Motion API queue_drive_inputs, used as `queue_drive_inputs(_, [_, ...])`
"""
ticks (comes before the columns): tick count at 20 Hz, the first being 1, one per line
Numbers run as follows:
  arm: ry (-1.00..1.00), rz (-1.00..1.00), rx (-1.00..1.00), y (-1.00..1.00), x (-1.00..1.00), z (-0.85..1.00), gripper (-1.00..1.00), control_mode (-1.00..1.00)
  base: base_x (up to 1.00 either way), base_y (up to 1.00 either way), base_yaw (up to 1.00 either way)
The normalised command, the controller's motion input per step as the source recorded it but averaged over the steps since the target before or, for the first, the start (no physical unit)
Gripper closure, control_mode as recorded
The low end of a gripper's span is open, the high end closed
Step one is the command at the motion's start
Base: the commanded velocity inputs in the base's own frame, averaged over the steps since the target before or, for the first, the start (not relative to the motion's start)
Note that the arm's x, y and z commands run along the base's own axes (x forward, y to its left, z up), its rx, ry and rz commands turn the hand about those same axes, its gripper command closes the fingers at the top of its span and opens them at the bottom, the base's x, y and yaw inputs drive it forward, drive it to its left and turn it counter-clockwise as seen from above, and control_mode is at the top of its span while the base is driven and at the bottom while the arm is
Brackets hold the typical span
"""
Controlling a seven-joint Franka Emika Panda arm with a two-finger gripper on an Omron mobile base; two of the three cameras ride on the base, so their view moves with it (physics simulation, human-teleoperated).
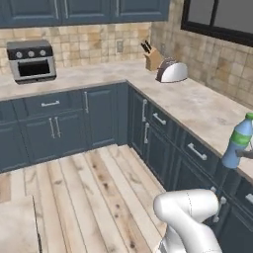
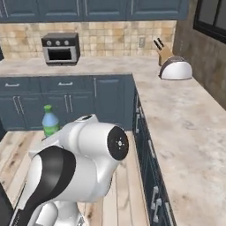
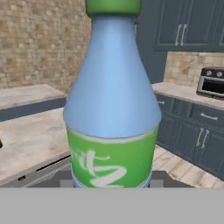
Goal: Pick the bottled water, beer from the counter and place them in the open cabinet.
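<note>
Light-blue plastic with a green cap and green label band: the water bottle (image 1: pixel 238 142) sits at the right edge of the left base frame, upright, lifted off the bench (image 1: pixel 197 104) and hanging just past its front edge, over the dark drawer fronts. A dark part of the tool touches the bottle's lower right side there, at the frame edge. In the right base frame the same bottle (image 2: pixel 50 120) shows at centre left, above the white and black arm (image 2: pixel 84 163), with the wooden floor (image 2: pixel 13 150) and blue-grey cupboards behind it.

Hand frame: bottle (image 3: pixel 113 105) in the centre, very close, cap at the top edge, label at the bottom. The dark fingers (image 3: pixel 65 178) sit on either side of the label at the lower edge, pressed against it. Tool is clenched around the bottle.

Bench top is beige-pink marbled stone, running in an L along the back wall and down the right side. On it, upper right of the left base frame: a silver toaster (image 1: pixel 172 72) and, just behind it, a knife block (image 1: pixel 152 58). Upper left of the same frame: a small oven (image 1: pixel 31 60) standing on the back run of the bench.
</note>
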Motion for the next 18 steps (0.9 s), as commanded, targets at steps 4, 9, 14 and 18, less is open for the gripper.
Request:
queue_drive_inputs(4, [0.0,0.0,0.0,0.0,0.0,0.0,1.0,1.0,0.0,-0.01,-0.63])
queue_drive_inputs(9, [0.0,0.0,0.0,0.0,0.0,0.0,1.0,1.0,0.0,0.0,-0.48])
queue_drive_inputs(14, [0.0,0.0,0.0,0.0,0.0,0.0,1.0,1.0,-0.02,0.0,-0.7])
queue_drive_inputs(18, [0.0,0.0,0.0,0.0,0.0,0.0,1.0,1.0,0.0,0.0,-0.7])
